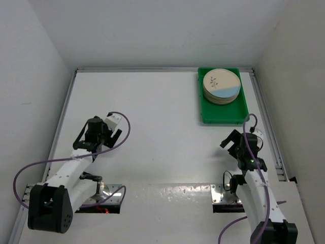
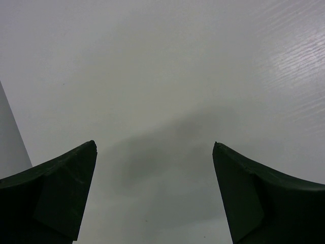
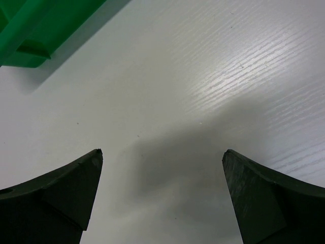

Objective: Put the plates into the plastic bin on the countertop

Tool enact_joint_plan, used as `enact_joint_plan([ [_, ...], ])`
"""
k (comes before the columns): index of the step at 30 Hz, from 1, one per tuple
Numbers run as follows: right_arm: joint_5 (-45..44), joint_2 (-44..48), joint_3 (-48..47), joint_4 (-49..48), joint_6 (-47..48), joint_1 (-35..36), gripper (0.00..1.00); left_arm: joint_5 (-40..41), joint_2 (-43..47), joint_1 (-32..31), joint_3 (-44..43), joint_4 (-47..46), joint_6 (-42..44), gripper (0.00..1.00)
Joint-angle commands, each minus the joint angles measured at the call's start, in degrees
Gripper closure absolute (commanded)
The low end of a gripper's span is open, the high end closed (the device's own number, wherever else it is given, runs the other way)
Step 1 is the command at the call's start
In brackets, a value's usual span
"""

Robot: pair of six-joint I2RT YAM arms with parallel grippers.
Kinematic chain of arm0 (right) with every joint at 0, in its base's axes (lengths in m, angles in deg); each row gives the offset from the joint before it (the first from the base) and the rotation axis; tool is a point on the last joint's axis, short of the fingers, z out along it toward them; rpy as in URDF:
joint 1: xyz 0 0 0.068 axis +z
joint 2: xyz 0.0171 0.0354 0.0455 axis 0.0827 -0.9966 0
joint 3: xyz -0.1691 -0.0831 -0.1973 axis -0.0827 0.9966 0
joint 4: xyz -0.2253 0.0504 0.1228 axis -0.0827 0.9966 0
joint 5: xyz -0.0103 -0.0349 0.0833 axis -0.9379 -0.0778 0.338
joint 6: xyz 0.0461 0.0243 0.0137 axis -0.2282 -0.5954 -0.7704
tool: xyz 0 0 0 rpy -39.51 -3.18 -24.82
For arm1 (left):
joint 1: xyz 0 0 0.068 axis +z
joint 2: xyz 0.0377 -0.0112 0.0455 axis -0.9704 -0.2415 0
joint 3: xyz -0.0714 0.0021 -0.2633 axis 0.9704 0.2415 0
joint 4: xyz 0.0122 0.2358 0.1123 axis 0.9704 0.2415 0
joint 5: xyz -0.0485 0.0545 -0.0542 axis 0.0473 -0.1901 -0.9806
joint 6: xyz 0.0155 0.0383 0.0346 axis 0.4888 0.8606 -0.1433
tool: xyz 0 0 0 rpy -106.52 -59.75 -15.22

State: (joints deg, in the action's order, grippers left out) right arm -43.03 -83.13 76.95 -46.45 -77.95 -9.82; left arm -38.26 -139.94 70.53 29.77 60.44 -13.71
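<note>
Sitting in the bin: I am seeing the plates (image 1: 221,86) stacked in one pile at the far end of the plastic bin (image 1: 223,116), which is lying at the far right corner of the desk (image 1: 152,112). I am not managing to count the pile.
Left fingers: the left fingers (image 2: 71,178) are standing wide apart over bare desk near the left edge, gripping nothing.
Right fingers: the right fingers (image 3: 71,183) are also standing apart and gripping nothing. They are hovering by the right edge, just on the near side of the bin.
Handling: I am judging the plates to be stiff, smooth, slippery and breakable, and heavy if lifted as a whole stack.
Where to hold: I am favouring the rim, one plate at a time, with one finger over the lip and one under it.
Task state: I am finding no plate loose on the desk, so I am judging the job to be done or nearly so.
</note>
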Motion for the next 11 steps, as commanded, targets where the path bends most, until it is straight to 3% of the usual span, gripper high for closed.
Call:
enact_joint_plan([
  [1, 0.5, 0.6, -0.8, -1.5, 1.5, 0.2, 0.00, 0.4, 0.8, 1.0, 1.1, -2.7, -1.7, 0.03],
  [11, 0.7, 0.1, -1.4, -2.5, 2.5, 0.2, 0.00, -0.1, 1.3, 1.0, 1.6, -2.7, -1.7, 0.02],
])
